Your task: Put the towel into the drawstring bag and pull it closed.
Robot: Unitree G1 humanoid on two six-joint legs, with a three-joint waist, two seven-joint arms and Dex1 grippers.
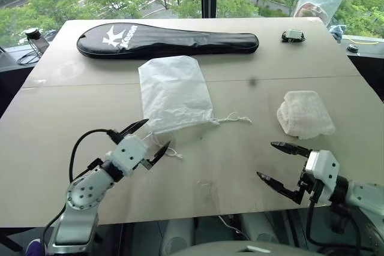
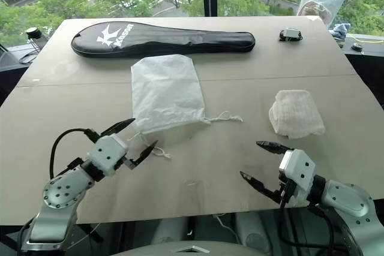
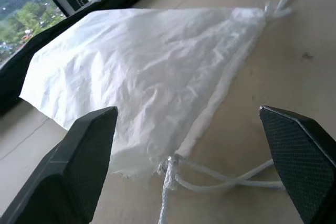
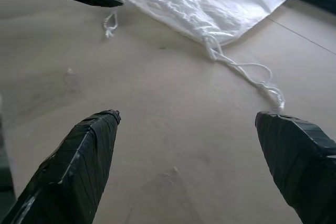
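A: Where were your hands?
B: Left hand (image 1: 148, 137) spread wide at the drawstring bag (image 1: 174, 93) mouth, right hand (image 1: 282, 165) spread too, holding nothing, near the towel (image 1: 305, 113) lying apart on the bench (image 1: 72, 106).
A: You should've pinched one mouth layer only, not cords. Bare bench between them; racket cover (image 1: 167, 41) well back.

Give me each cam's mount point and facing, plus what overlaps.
Head stereo pair: on the head, looking forward and down over the table; both arms show.
Left wrist: along the open left gripper at the drawstring bag.
Right wrist: along the open right gripper across bare table toward the bag; the left gripper's fingertip shows.
Shared: both wrist views see the bag's cords.
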